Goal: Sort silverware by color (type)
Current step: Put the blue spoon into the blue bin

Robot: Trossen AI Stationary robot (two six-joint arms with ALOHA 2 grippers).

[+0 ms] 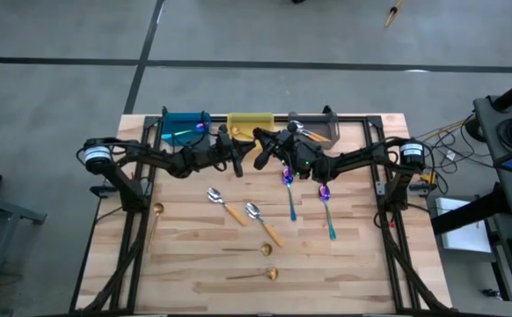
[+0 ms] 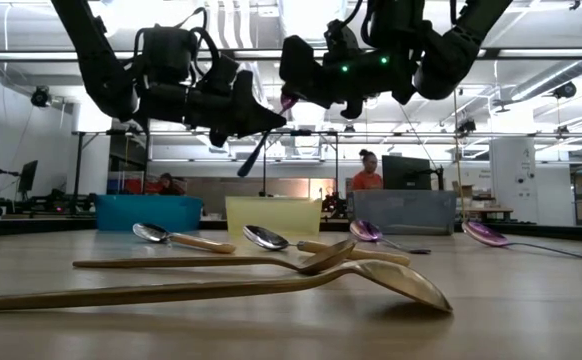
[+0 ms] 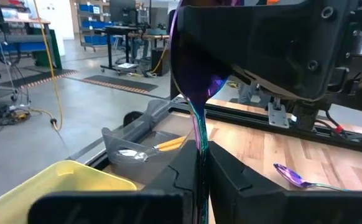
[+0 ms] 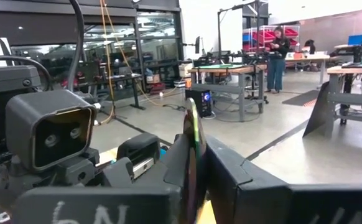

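Grippers, left [image 1: 238,165] and right [image 1: 260,151], both pinch our iridescent purple-blue, teal-handled spoon [image 3: 196,118] above the yellow plastic bin [image 1: 250,122].

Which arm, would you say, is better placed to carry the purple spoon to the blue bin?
Left, probably: the left gripper grips the purple spoon, and the blue bin sits on its side, farther from the right gripper.

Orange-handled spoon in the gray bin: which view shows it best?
The left wrist view: the orange-handled spoon lies open to sight in the gray bin, bowl and handle both clear. The high view shows both too, but smaller; the low view sees just the bin's wall; the right wrist view misses it.
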